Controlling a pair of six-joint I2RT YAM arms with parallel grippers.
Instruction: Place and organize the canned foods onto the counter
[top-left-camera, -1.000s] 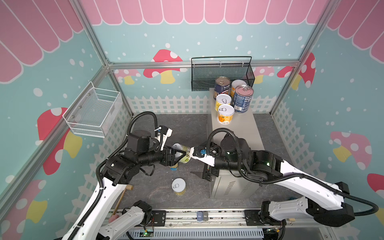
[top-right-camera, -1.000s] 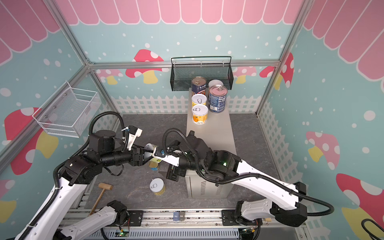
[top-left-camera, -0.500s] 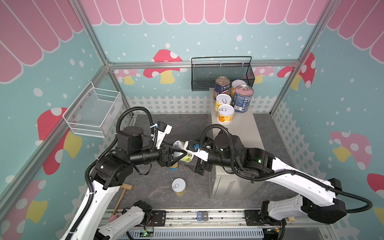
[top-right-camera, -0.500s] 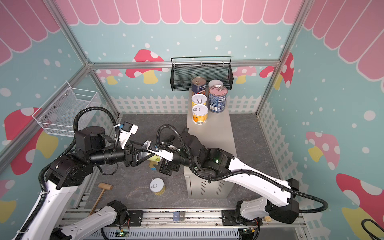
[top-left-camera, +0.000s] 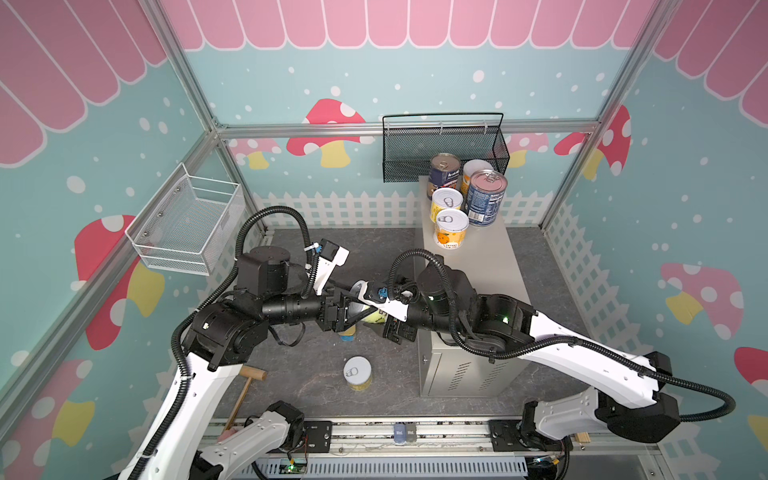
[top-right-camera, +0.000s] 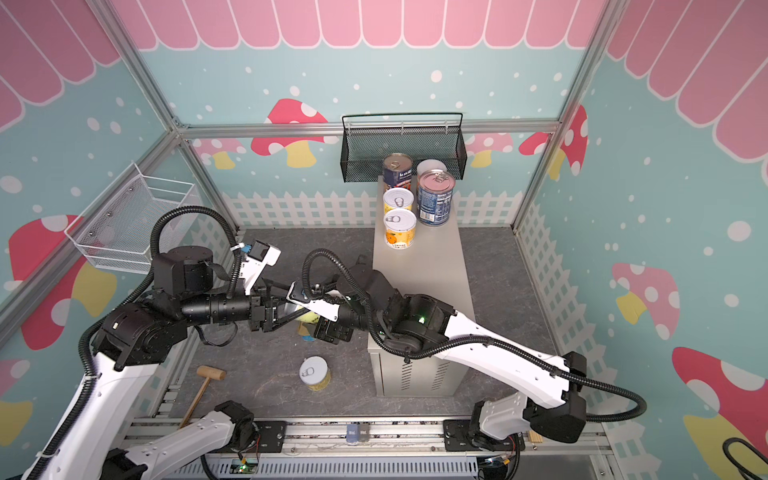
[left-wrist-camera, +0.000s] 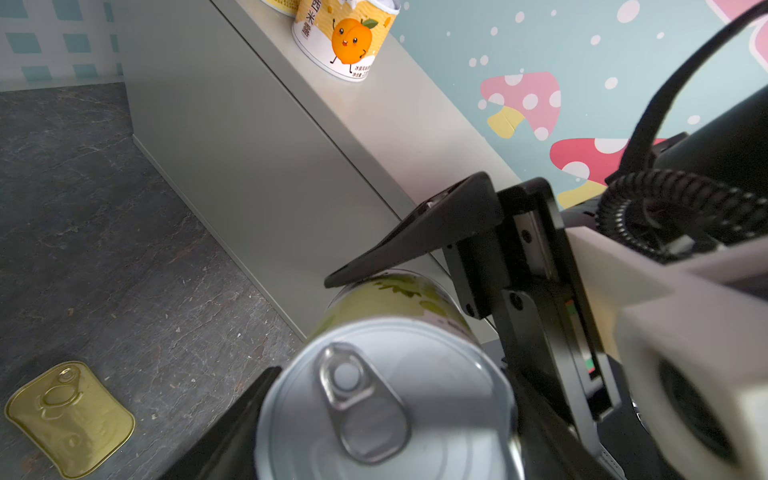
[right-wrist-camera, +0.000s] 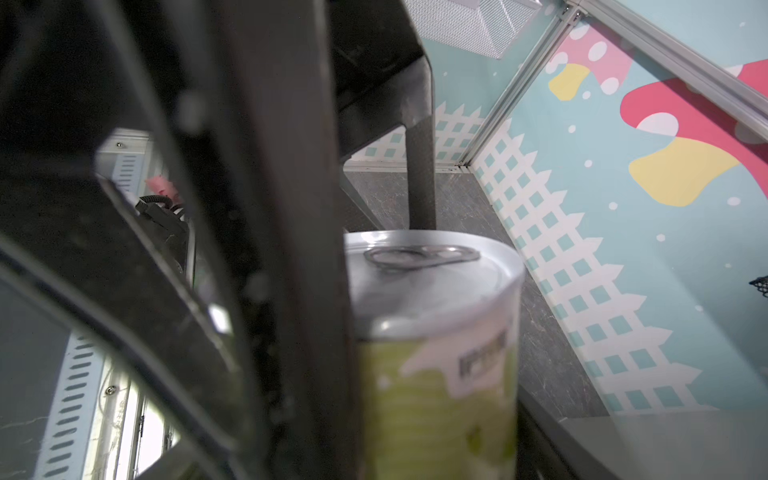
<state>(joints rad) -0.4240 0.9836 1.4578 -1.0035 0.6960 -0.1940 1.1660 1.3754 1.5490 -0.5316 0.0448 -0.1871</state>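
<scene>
The step in hand looks like a handover. The left fingers (left-wrist-camera: 232, 424) are clamped on a yellow-labelled can (left-wrist-camera: 386, 399), held in the air just left of the counter (top-left-camera: 478, 270). One of the right fingers (left-wrist-camera: 415, 237) lies against its side; whether the pair grips cannot be told. Next, the right fingers need a firm hold before the left ones let go, then a lift to the counter's bare near top.

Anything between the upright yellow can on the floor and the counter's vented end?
Nothing. Bare grey floor separates the yellow can from the counter and its vented end, seen in both top views.
</scene>
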